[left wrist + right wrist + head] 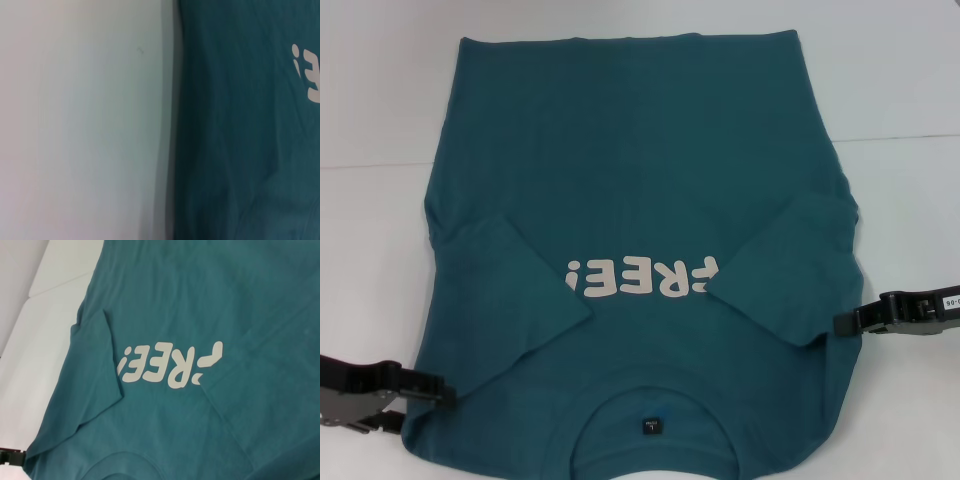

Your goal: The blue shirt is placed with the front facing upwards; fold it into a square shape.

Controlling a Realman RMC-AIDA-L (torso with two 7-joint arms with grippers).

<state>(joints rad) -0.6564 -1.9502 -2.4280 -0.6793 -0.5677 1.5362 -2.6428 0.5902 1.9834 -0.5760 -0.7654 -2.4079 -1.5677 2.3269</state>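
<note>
The blue shirt point(640, 150) lies flat on the white table point(380, 100), front up, with its collar and dark neck label point(651, 424) nearest me. Both short sleeves are folded inward: one point(510, 290) from the left, the other point(790, 270) from the right, covering the ends of the white "FREE!" lettering point(640, 278). My left gripper point(445, 392) sits low at the shirt's left edge near the shoulder. My right gripper point(840, 322) touches the right edge beside the folded sleeve. The left wrist view shows the shirt's side edge point(240, 150); the right wrist view shows the chest point(200, 300).
A seam between two white table panels point(370, 165) runs across behind the shirt's middle. Bare white table surface point(80, 125) lies to the left and right of the shirt. The left gripper's dark tip point(12, 458) shows at the shirt's edge in the right wrist view.
</note>
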